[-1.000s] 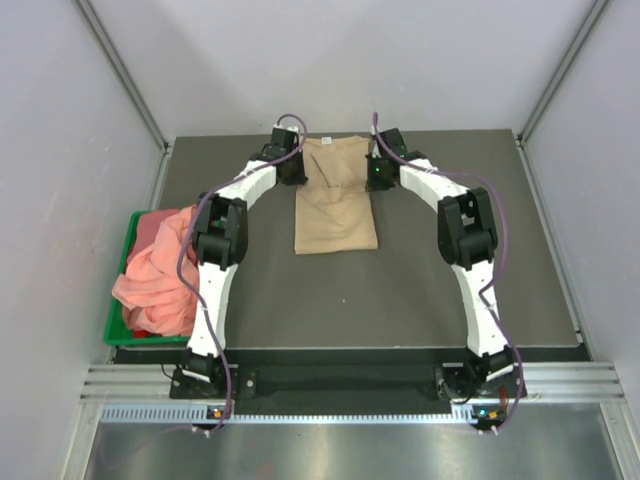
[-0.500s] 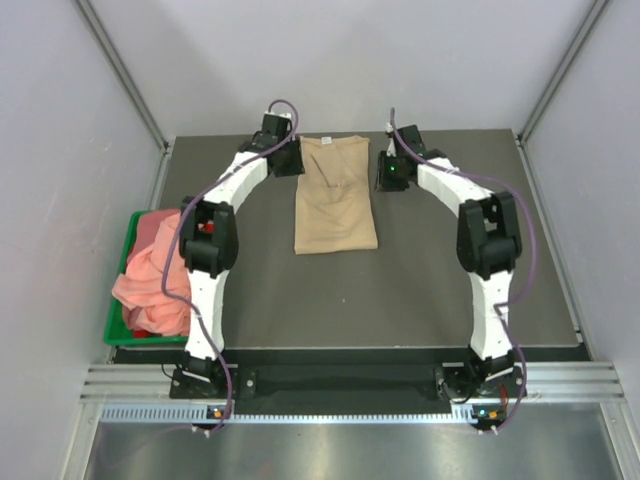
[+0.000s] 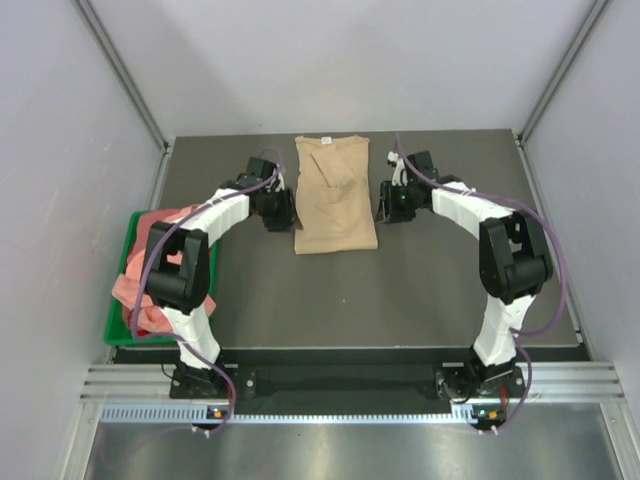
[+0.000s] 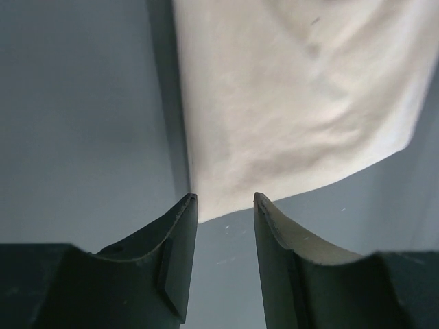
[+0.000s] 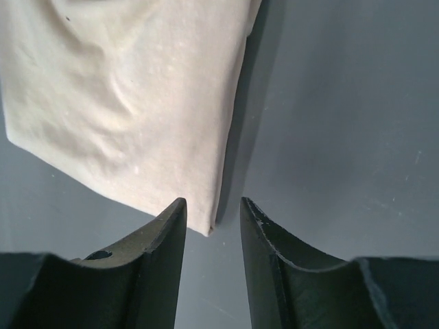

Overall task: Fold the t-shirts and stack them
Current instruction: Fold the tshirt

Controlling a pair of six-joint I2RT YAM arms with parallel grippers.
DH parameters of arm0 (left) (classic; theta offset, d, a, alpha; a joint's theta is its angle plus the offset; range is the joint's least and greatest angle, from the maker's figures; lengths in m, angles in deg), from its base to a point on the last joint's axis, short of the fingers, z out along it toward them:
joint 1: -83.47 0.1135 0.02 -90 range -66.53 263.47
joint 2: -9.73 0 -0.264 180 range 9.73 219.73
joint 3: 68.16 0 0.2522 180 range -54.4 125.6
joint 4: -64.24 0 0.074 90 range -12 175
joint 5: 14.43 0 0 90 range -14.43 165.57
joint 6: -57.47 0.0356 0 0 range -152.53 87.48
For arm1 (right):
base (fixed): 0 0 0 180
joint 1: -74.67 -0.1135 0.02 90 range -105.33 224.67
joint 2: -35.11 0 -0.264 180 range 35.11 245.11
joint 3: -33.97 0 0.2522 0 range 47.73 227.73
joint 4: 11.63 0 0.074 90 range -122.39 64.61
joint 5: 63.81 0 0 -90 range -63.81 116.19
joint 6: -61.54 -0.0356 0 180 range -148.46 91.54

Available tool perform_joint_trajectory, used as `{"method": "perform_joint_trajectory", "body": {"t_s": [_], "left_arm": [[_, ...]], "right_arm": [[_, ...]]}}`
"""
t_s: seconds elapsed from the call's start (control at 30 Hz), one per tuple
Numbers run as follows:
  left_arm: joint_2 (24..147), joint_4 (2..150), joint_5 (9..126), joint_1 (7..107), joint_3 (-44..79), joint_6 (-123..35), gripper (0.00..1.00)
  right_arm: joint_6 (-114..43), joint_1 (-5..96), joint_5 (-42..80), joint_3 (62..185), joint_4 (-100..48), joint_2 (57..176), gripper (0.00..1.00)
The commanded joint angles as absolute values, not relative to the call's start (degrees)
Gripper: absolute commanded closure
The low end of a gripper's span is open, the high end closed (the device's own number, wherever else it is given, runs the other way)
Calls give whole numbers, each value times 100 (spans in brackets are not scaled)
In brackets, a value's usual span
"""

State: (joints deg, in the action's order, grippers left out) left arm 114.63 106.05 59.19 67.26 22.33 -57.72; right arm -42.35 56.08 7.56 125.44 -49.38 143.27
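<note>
the far edge is released; the left hand (image 4: 224, 200) and right hand (image 5: 212, 204), parted and empty, are now brought to the near corners of the tan t-shirt (image 3: 335, 195), laid by the bench's (image 3: 450, 290) far edge, for another fold.

The left arm (image 3: 185, 270) covers part of the pink t-shirts (image 3: 130, 290) in the green bin (image 3: 113, 325) at the table's (image 3: 430, 290) left edge. Both wrist views cut off the tan t-shirt (image 4: 295, 103) at the top
</note>
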Motion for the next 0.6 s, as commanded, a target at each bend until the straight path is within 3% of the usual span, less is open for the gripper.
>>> {"method": "perform_joint_trajectory", "body": {"t_s": [0.0,0.57], "left_arm": [[11511,10568,5702,6703,2067,-5880,57],[11713,10507,5922,6598,1609,-6021,56]], "right_arm": [[-3980,5586,571,12586,-4745,14391,60],[-3953,5551,211,11849,-4271,14594,61]]}}
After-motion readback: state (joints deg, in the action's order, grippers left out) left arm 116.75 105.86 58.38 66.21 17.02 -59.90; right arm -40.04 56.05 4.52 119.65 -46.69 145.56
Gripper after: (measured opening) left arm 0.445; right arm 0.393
